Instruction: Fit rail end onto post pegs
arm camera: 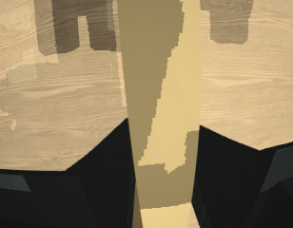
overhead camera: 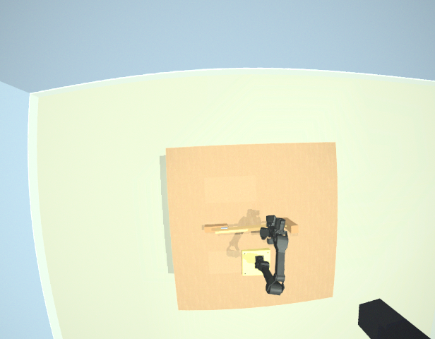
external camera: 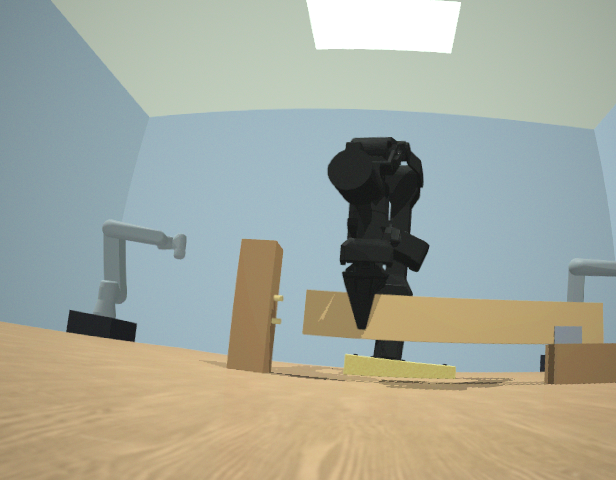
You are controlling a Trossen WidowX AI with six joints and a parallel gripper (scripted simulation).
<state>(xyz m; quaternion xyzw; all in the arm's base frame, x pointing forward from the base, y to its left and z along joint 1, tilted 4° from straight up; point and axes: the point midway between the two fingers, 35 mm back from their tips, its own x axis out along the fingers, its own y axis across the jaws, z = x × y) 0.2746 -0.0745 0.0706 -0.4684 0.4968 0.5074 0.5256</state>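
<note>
The rail is off the table and looks nearly level in the exterior view. My gripper points down and is shut on the rail close to its near end. The post stands beyond that end. Its upper peg and lower peg are fully exposed, with a small gap to the rail's end. The far end is behind the grey bracket plate on the footboard block; its exact seating is unclear. The rail's end holes are hidden.
The arm's yellow base plate is on the table on the arm's side of the rail. Grey arms show in the background. A black block is beyond the table's corner.
</note>
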